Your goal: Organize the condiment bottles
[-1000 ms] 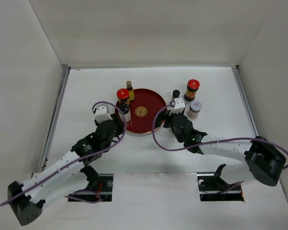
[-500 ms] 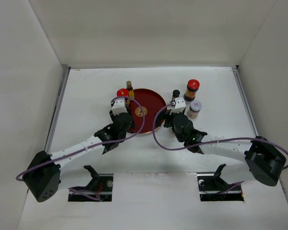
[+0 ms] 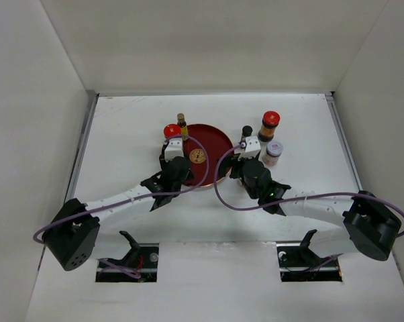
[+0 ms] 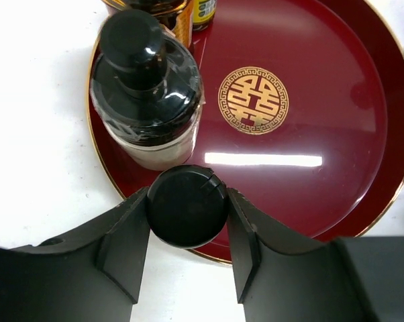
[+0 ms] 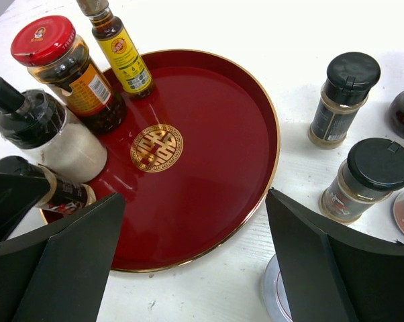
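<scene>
Left wrist view: my left gripper (image 4: 186, 209) has its jaws narrowed onto the small black-capped bottle (image 4: 186, 201). The round cap sits squarely between my two fingers.
Right hand: my right gripper (image 5: 195, 241) hangs spread wide with nothing in it, over the near right edge of the red tray (image 4: 323, 100).
Step in hand: I judge I am bringing this small bottle to the near-left part of the tray, to join the row there.
Where the bottle is: it sits over the tray's near rim, just in front of the bigger black-topped bottle (image 4: 147, 87). I cannot tell whether the two touch, or whether my bottle's base is down yet.
Others on the tray: the red-capped jar (image 5: 51, 50) and the yellow-labelled bottle (image 5: 121, 57) stand further along the left side.
Not yet gathered: two black-capped shakers (image 5: 343, 97) (image 5: 366, 178) stand on the table (image 5: 209, 27), to the right of the tray.
Next move: seat the base fully inside the rim without nudging the neighbour, then part my fingers and lift straight up.
</scene>
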Controlling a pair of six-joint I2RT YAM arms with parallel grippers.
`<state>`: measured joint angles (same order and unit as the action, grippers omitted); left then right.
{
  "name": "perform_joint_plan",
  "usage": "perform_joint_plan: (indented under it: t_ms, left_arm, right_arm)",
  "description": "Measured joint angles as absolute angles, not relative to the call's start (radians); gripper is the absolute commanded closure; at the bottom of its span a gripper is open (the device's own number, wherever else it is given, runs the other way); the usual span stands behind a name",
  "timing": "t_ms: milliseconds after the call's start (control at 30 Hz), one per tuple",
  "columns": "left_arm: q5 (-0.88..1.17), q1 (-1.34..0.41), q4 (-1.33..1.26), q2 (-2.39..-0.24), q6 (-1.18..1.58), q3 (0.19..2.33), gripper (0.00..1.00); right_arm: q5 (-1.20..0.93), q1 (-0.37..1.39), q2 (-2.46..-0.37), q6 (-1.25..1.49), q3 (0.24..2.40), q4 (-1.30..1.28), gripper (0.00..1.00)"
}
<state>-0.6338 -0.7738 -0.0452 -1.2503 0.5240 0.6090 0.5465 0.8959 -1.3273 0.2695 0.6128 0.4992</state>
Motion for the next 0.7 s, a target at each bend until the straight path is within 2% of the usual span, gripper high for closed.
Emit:
perform_joint_plan:
  t_ms: [367,467,533,633,700]
  left_arm:
    - [-0.624,-0.786,-0.040,-1.312,0.520,0.637,0.28]
    - [-0.624,-0.788,-0.038,-1.302,0.520,0.637,0.21]
    - [-0.625,-0.795,-0.036,-1.277,0.520,0.636,0.16]
    - [-0.630,-0.815,-0.043,-1.193,0.520,0.628,0.05]
    - [-0.634,-0.828,-0.063,-1.116,0.519,0.607,0.00]
  right_arm:
    - [0.546,0.889,-1.325,0.277,0.612,0.500,0.07]
    - [0.546,0.888,-1.306,0.284,0.606,0.500,0.11]
    - [0.546,0.884,-1.288,0.287,0.604,0.499,0.20]
    - [0.546,0.881,-1.252,0.289,0.604,0.498,0.49]
    - [0.546,0.878,-1.222,0.292,0.602,0.495,0.64]
